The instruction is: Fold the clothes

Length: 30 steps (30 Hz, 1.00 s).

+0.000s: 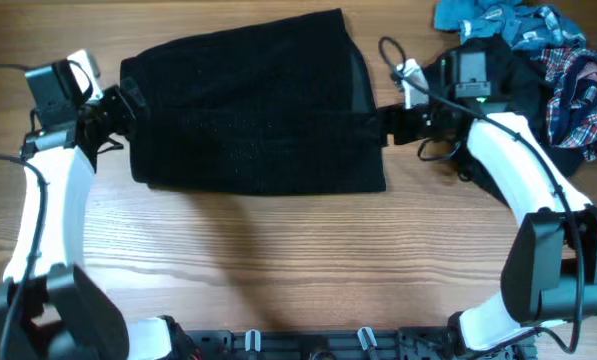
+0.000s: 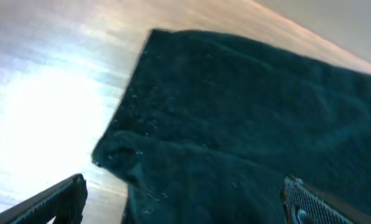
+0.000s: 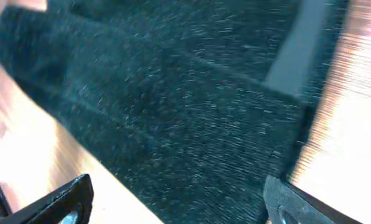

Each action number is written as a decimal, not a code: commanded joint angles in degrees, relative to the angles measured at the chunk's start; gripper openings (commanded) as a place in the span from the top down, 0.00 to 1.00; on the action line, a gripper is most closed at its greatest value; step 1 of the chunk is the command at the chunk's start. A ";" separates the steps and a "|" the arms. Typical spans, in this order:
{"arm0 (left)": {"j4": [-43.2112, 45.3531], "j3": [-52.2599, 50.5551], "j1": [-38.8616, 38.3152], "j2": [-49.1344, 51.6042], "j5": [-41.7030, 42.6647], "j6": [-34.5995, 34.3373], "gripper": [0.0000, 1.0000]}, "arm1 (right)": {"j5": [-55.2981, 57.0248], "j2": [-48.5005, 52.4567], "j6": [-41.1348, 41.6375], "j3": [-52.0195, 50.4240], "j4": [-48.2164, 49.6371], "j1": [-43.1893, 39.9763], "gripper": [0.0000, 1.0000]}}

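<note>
Pale wooden table (image 1: 278,250); black garment (image 1: 248,110) lies folded.

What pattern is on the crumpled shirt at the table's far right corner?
The shirt is red-and-blue plaid, seen best in the overhead view.

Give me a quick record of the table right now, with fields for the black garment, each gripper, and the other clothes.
black garment: folded, lying flat mid-table
left gripper: open, at the garment's left edge
right gripper: open, at the garment's right edge
other clothes: teal-blue garment and plaid garment, crumpled in a heap at the far right corner
table: wood grain
</note>
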 commanded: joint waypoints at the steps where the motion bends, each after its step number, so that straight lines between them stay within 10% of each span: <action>1: -4.26 1.03 -4.76 -0.72 0.13 5.73 0.00 | 0.33 -1.09 -3.21 0.72 0.00 3.41 0.27; 5: -5.38 1.03 -7.93 1.05 1.22 5.90 0.05 | 5.60 -0.76 -2.82 0.70 1.29 5.75 0.88; 7: -5.68 1.03 -9.29 2.43 1.62 5.99 0.15 | 6.88 -0.22 -1.42 0.70 2.58 6.29 0.94; 12: -5.84 1.03 -10.32 6.25 1.62 5.66 0.93 | 6.80 2.05 -0.11 0.66 3.34 6.45 0.96; 30: -7.85 0.00 -10.01 12.35 -4.92 -6.54 0.96 | 5.70 13.44 1.31 0.07 7.28 7.02 0.96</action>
